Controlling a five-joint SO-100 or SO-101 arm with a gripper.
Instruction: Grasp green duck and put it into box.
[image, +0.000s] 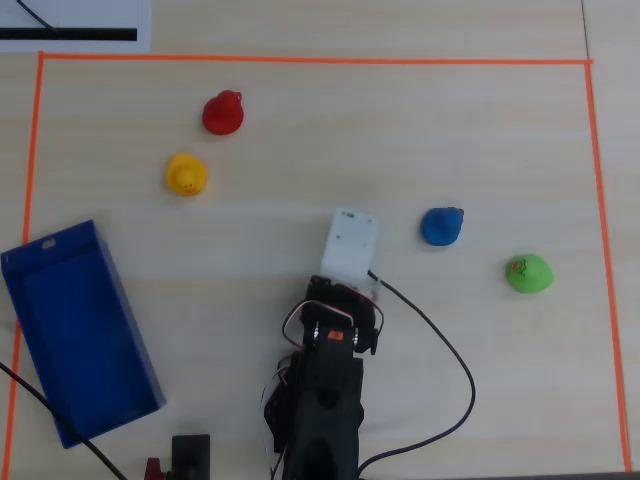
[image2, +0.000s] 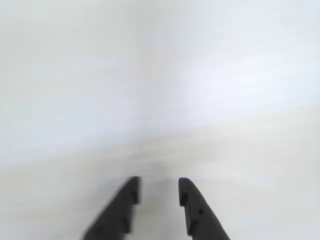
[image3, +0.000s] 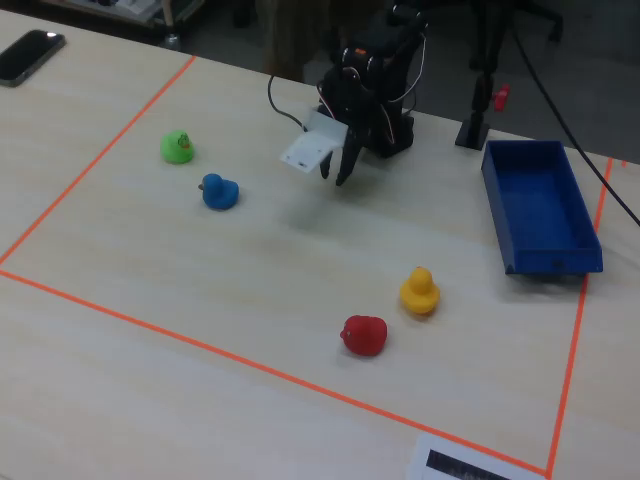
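Note:
The green duck (image: 528, 273) stands on the pale wooden table at the right in the overhead view and at the far left in the fixed view (image3: 177, 147). The blue box (image: 80, 330) lies empty at the lower left in the overhead view and at the right in the fixed view (image3: 535, 205). My gripper (image3: 337, 172) hangs above bare table near the arm's base, well away from the duck and the box. In the wrist view my gripper (image2: 158, 184) shows a gap between its dark fingers with nothing between them, over blurred table. The white wrist block (image: 350, 245) hides the fingers from above.
A blue duck (image: 441, 226) stands between my arm and the green duck. A yellow duck (image: 186, 175) and a red duck (image: 223, 113) stand at the upper left. Orange tape (image: 300, 60) frames the work area. A black cable (image: 450, 360) loops beside the arm.

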